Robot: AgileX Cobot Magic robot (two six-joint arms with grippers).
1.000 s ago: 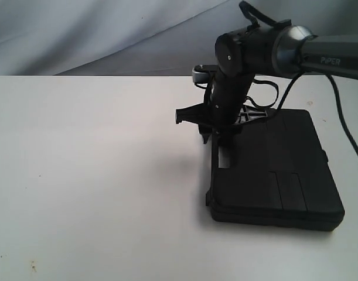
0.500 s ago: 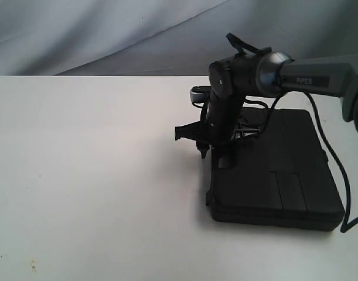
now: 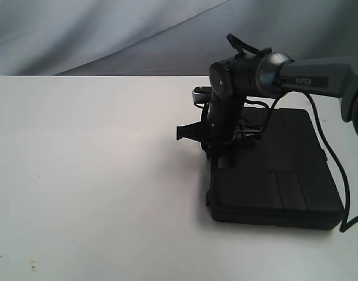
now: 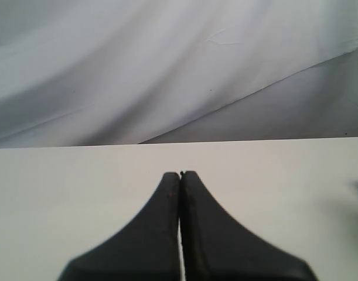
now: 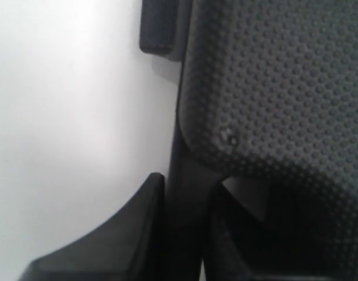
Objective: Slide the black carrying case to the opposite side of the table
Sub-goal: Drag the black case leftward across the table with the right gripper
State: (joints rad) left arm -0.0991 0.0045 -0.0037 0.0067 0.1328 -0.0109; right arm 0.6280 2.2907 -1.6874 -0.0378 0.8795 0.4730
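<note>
We find the case [image 3: 278,170] lying flat on the white table [image 3: 96,175], right of the middle in the exterior view and nearer the back edge than the front, its lid facing up. Its handle slot [image 3: 226,158] runs along the side that faces the table's wide bare stretch.

At that side the right gripper [image 3: 217,157] points straight down onto the case's edge. In the right wrist view we see the narrow bar [image 5: 181,146] between slot and outer edge standing between the two fingers. The outer finger [image 5: 120,234] is over the white tabletop and the inner finger [image 5: 237,246] is down in the slot, with the pebbled lid just beside it. Both fingers lie against the bar with no gap that we can make out, so we read the claw as clamped on the case there.

The right arm [image 3: 296,73] reaches in from the right above the case's far part, and a black cable [image 3: 331,152] hangs from it.

The left gripper [image 4: 180,173] has its fingers pressed together on nothing, over bare table, with a pale cloth [image 4: 137,70] behind.
</note>
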